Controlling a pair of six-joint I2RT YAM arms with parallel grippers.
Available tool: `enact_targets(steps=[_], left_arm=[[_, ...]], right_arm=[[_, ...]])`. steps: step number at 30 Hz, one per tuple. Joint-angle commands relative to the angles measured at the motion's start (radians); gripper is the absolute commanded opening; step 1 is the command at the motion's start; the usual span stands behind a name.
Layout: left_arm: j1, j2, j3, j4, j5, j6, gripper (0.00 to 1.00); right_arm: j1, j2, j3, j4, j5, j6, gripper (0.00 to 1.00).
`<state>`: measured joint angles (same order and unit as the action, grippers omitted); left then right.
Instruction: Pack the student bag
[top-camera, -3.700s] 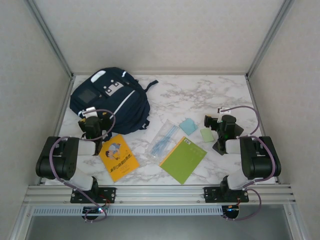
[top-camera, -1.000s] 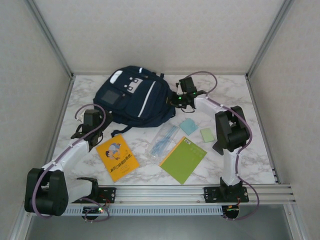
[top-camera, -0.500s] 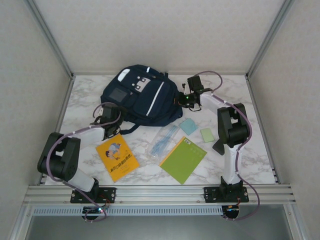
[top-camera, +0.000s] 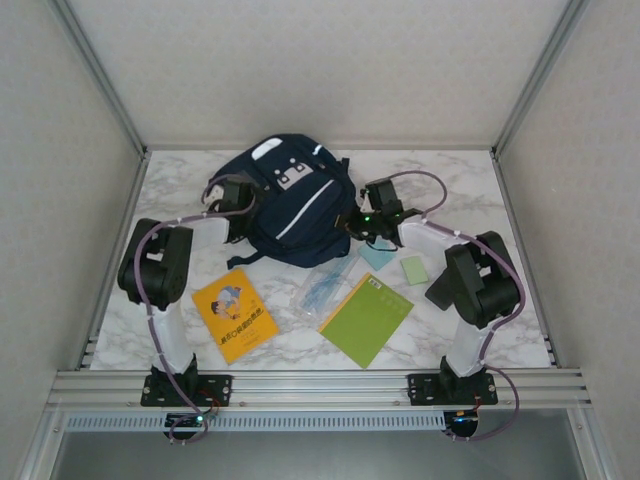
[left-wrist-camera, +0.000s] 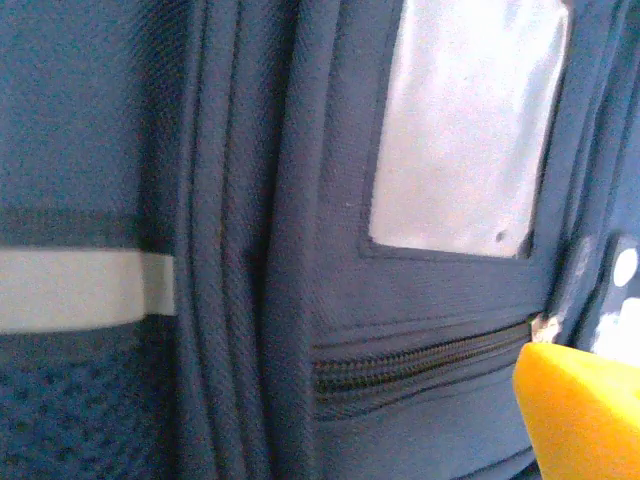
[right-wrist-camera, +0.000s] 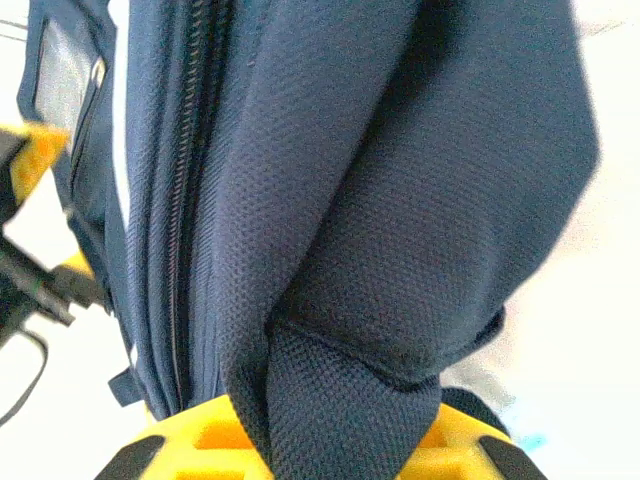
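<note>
**Bag packing: barely started**

The right gripper (top-camera: 352, 222) is pinched on a fabric fold of the student bag (top-camera: 290, 200), which lies just left of it on the desk (top-camera: 450, 190). The left gripper (top-camera: 236, 198) is spread wide against the bag's other side, holding nothing. The zippers in view look shut. The yellow book (top-camera: 234, 314), green notebook (top-camera: 366, 318) and clear pouch (top-camera: 328, 280) lie unpacked, so basically everything's left.

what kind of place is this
Probably a robot lab test cell: a marble-patterned table boxed in by white panels and aluminium posts, left arm and right arm bolted to its near rail.
</note>
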<state>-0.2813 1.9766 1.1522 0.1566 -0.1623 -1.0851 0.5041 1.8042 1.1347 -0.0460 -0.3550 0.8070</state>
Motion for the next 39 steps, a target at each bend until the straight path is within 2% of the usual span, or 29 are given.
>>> enact_targets(steps=[1,3,5,6,7,9,11,15,18,22,27,32,35,37,39], left_arm=[[-0.007,0.141,0.166,0.116,0.151,0.025,0.97],[-0.004,0.182,0.252,0.083,0.165,0.056,0.97],[0.003,0.212,0.315,0.058,0.180,0.096,0.97],[0.011,0.227,0.349,0.039,0.195,0.115,0.97],[0.019,0.244,0.382,0.020,0.215,0.136,0.97],[0.041,0.260,0.437,-0.036,0.253,0.167,0.97],[0.057,0.247,0.452,-0.083,0.264,0.217,0.96],[0.064,0.121,0.434,-0.246,0.181,0.383,0.97],[0.062,0.008,0.362,-0.353,0.141,0.443,0.98],[0.033,-0.150,0.211,-0.428,0.144,0.454,0.98],[-0.048,-0.358,-0.066,-0.424,0.164,0.292,0.99],[-0.160,-0.423,-0.238,-0.360,0.159,0.114,1.00],[-0.215,-0.387,-0.246,-0.306,0.161,0.078,1.00],[-0.226,-0.340,-0.224,-0.275,0.162,0.065,1.00],[-0.227,-0.287,-0.197,-0.216,0.146,0.066,1.00]], right_arm=[[0.152,-0.019,-0.005,0.069,-0.117,0.094,0.00],[0.174,-0.020,0.006,0.049,-0.116,0.092,0.10],[0.175,-0.038,0.008,0.002,-0.101,0.070,0.31],[0.174,-0.052,0.008,-0.032,-0.082,0.041,0.47],[0.172,-0.070,0.015,-0.084,-0.060,0.000,0.59],[0.159,-0.107,0.038,-0.193,-0.001,-0.080,0.70],[0.125,-0.149,0.063,-0.276,0.043,-0.167,0.74],[0.015,-0.182,0.126,-0.368,0.096,-0.306,0.82],[-0.061,-0.122,0.219,-0.416,0.139,-0.406,0.83],[-0.159,0.026,0.352,-0.392,0.180,-0.469,0.85],[-0.254,0.319,0.631,-0.415,0.130,-0.471,0.84],[-0.284,0.597,0.939,-0.466,0.000,-0.417,0.79],[-0.283,0.696,1.052,-0.470,-0.133,-0.358,0.67],[-0.283,0.691,1.031,-0.436,-0.183,-0.328,0.48],[-0.284,0.630,0.939,-0.380,-0.202,-0.312,0.22]])
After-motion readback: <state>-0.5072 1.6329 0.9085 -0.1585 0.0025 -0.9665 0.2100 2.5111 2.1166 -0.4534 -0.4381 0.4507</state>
